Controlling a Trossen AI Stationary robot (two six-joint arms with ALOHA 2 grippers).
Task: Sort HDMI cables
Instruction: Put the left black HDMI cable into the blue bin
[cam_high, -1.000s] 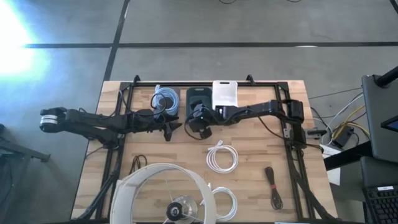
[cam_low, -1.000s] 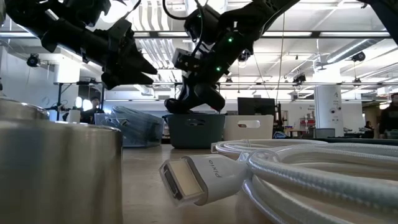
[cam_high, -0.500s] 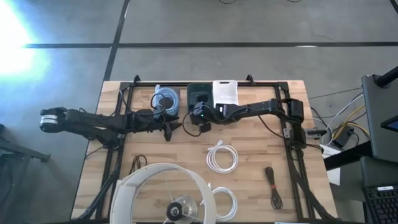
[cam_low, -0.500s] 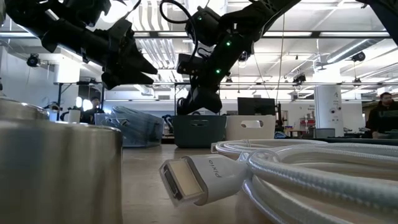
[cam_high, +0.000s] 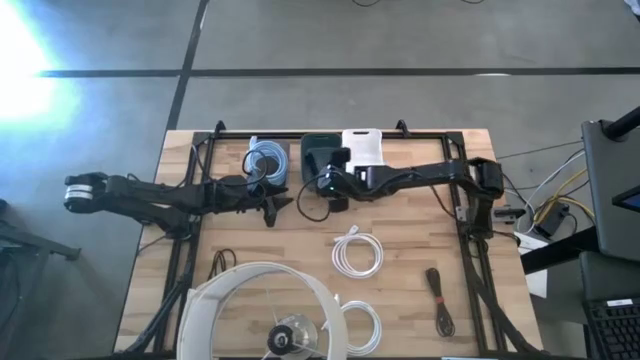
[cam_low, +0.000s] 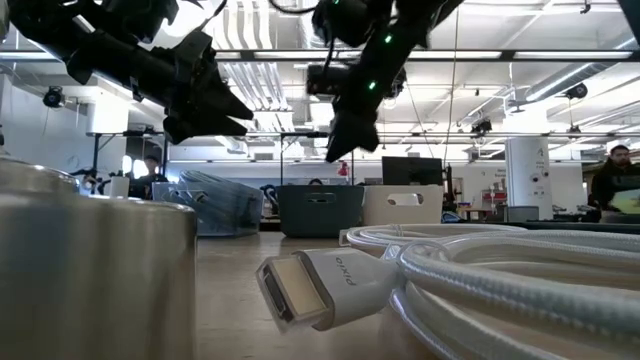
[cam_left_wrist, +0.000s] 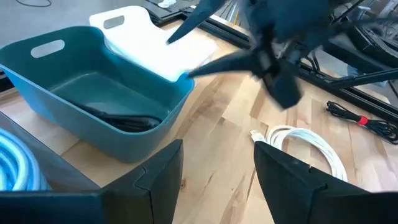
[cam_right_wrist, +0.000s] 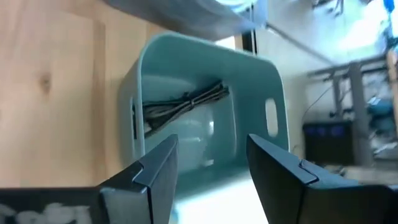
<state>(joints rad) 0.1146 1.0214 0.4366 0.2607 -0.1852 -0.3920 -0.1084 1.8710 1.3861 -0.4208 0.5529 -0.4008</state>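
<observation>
A black HDMI cable (cam_right_wrist: 183, 102) lies coiled on the floor of the dark teal bin (cam_high: 320, 152); it also shows in the left wrist view (cam_left_wrist: 121, 118). My right gripper (cam_high: 327, 197) hangs open and empty above the table just in front of that bin, fingers pointing down (cam_low: 340, 140). My left gripper (cam_high: 277, 207) is open and empty, held above the table in front of the light blue bin (cam_high: 266, 160), which holds light blue cables. A white cable coil (cam_high: 357, 250) lies mid-table, another white coil (cam_high: 362, 325) at the near edge, and a black bundle (cam_high: 438, 300) at the near right.
A white bin (cam_high: 362, 148) stands right of the teal one at the far edge. A large round white and metal object (cam_high: 262, 312) sits at the near edge. A thin black cable (cam_high: 222, 262) lies at the near left. People show in the room behind.
My right gripper held a black cable bundle over the teal bin, went down toward the bin, let it go, and has risen open. The black cable now lies inside the bin.
</observation>
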